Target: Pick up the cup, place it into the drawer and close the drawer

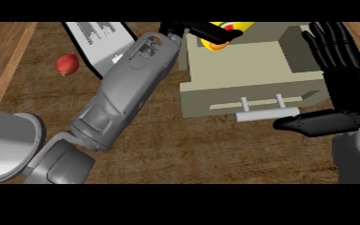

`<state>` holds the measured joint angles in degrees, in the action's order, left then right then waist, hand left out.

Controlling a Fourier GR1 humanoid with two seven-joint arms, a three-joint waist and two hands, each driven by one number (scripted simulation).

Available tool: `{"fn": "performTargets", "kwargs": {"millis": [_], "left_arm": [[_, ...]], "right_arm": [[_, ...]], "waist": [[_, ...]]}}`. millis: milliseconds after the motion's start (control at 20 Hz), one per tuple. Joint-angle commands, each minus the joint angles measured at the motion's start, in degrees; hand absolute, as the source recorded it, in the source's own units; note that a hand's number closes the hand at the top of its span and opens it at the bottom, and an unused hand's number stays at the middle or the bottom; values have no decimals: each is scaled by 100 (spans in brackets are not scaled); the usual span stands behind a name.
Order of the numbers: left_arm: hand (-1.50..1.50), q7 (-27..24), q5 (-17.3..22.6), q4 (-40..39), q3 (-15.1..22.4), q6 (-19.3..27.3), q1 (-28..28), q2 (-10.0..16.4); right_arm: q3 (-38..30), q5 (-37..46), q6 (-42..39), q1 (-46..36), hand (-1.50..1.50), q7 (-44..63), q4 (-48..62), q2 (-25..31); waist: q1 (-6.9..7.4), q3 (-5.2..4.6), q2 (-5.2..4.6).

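Left robot hand (202,29), top centre: fingers curled round the yellow-red cup (239,26), above the open drawer's (211,97) rear-left corner. Risk: released here, the cup may clip the rim and tip out. Right robot hand (336,62), right edge: fingers straight, holding nothing.

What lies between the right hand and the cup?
In the head view, the right wall and bare inside of the open drawer lie between the right hand and the cup, which the left hand holds at its back left corner.
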<state>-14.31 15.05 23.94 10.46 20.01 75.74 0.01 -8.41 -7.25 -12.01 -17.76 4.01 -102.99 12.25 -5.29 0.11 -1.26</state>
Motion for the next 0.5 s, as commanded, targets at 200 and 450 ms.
{"fn": "performTargets", "kwargs": {"millis": [200,450], "left_arm": [[150,221,140,-758,764,-490,56,-1],[-150,277,451,-552,1161,-374,-165,-1]], "right_arm": [[8,-45,-240,-127,-150,-294,303,86],[256,-133,-218,-516,-150,-2,84,-34]], "waist": [[-343,9,-132],[-668,1,-147]]}}
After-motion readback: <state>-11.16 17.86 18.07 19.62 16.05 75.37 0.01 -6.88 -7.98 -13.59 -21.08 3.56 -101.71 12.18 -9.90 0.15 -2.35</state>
